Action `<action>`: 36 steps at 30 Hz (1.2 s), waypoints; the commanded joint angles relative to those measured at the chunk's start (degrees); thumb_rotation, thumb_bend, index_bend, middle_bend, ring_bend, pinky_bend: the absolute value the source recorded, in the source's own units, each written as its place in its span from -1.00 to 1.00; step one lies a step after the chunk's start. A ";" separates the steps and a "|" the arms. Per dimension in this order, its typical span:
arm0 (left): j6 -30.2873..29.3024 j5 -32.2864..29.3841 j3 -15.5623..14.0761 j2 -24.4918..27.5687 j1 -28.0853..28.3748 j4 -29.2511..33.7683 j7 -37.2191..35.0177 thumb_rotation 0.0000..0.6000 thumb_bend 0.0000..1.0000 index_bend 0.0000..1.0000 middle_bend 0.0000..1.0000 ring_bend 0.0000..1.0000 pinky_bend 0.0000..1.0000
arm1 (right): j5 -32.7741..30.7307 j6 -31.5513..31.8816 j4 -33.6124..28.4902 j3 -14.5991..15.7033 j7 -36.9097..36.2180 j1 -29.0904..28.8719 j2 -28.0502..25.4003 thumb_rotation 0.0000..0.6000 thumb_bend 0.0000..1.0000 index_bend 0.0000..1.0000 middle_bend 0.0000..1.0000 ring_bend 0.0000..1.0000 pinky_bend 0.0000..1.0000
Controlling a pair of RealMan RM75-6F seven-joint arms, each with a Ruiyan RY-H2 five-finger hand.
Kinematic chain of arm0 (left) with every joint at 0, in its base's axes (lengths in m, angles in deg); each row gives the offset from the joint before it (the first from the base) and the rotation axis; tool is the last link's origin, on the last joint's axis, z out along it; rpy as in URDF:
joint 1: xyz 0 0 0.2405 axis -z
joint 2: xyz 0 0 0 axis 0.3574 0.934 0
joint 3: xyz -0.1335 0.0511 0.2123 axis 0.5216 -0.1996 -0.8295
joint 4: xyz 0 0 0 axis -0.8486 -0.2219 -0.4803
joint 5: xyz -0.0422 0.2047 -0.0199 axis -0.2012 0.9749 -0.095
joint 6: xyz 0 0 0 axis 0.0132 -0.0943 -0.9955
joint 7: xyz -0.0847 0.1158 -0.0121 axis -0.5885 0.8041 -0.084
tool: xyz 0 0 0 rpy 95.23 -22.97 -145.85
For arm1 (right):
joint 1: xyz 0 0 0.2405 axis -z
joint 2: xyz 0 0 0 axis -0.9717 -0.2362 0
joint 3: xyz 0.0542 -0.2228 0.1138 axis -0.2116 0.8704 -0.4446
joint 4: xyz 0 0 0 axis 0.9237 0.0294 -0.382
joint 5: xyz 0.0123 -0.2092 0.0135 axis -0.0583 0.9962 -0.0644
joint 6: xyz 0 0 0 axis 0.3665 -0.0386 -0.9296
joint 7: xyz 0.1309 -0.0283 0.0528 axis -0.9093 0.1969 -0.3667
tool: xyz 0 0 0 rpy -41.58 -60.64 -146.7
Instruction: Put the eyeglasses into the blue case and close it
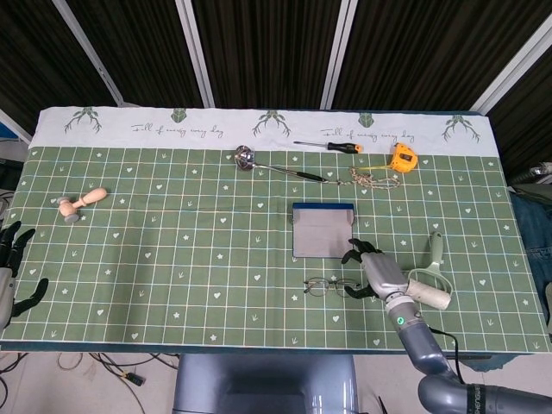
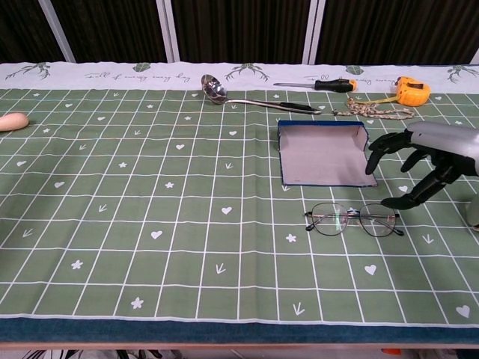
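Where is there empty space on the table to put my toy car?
The wide green stretch between the wooden mallet and the blue case is bare, and so is the front left. It is crowded near the eyeglasses, right hand and lint roller, and by the ladle.

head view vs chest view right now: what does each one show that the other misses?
Only the head view shows the left hand open at the table's left edge, the lint roller beside the right arm, and the whole wooden mallet, which the chest view crops. The chest view adds no objects, only a side look at the right hand's spread fingers above the cloth. Both show the eyeglasses, open blue case, ladle, screwdriver, tape measure.
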 commanded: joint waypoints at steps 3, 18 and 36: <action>-0.02 -0.06 -0.04 -0.06 -0.06 -0.12 0.01 1.00 -0.38 -0.82 -1.00 -1.00 -1.00 | -0.04 3.09 1.63 0.54 1.38 -0.31 4.16 1.00 -0.29 -0.17 -0.77 -0.79 -0.55; -0.21 -0.01 0.00 -0.09 -0.12 -0.03 0.22 1.00 -0.38 -0.82 -1.00 -1.00 -1.00 | 1.88 9.42 5.19 3.49 5.35 1.12 10.55 1.00 -0.31 -0.04 -0.77 -0.80 -0.55; -0.34 -0.12 0.15 -0.14 -0.13 -0.04 0.39 1.00 -0.38 -0.83 -1.00 -1.00 -1.00 | 3.95 10.70 10.61 3.87 7.82 1.21 15.19 1.00 -0.23 0.06 -0.77 -0.80 -0.55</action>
